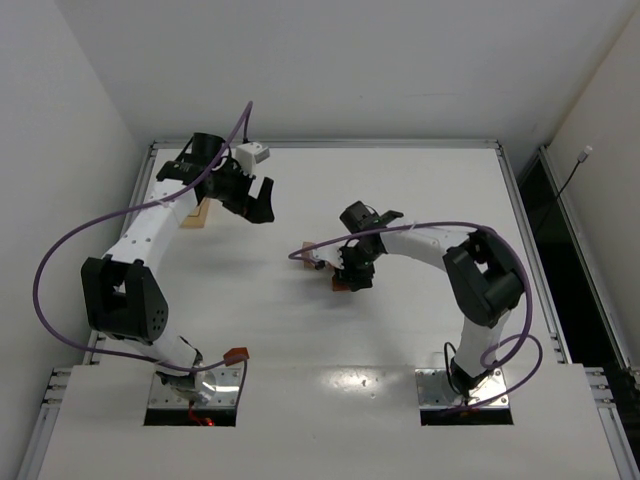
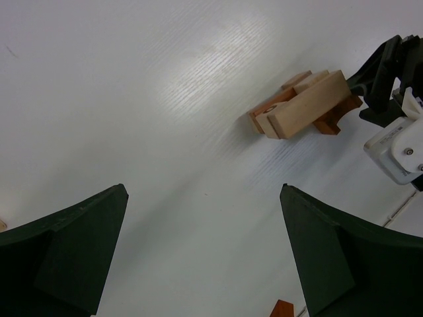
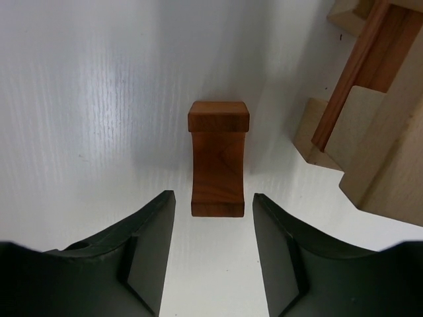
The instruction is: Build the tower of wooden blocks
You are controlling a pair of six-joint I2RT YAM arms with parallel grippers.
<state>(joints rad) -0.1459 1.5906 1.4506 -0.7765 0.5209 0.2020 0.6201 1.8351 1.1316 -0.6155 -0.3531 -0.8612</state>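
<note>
The reddish-brown block (image 3: 217,165) is being straddled on the desk (image 3: 86,99) by the parted right fingers (image 3: 149,244), gaps both sides. Left fingers (image 2: 73,251) are being held wide open, well away from it.

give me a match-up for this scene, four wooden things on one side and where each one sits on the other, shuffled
Things
1. single reddish-brown wooden block
2. cluster of pale tan and reddish-brown wooden blocks
3. small reddish-brown wooden piece
4. larger pale wooden piece

Places
A. near the left arm's base
B. between the open right fingers, not touched by them
C. partly under the left arm, far left of the table
D. mid-table, just outside the right fingers

Pairs: 1-B, 2-D, 3-A, 4-C
</note>
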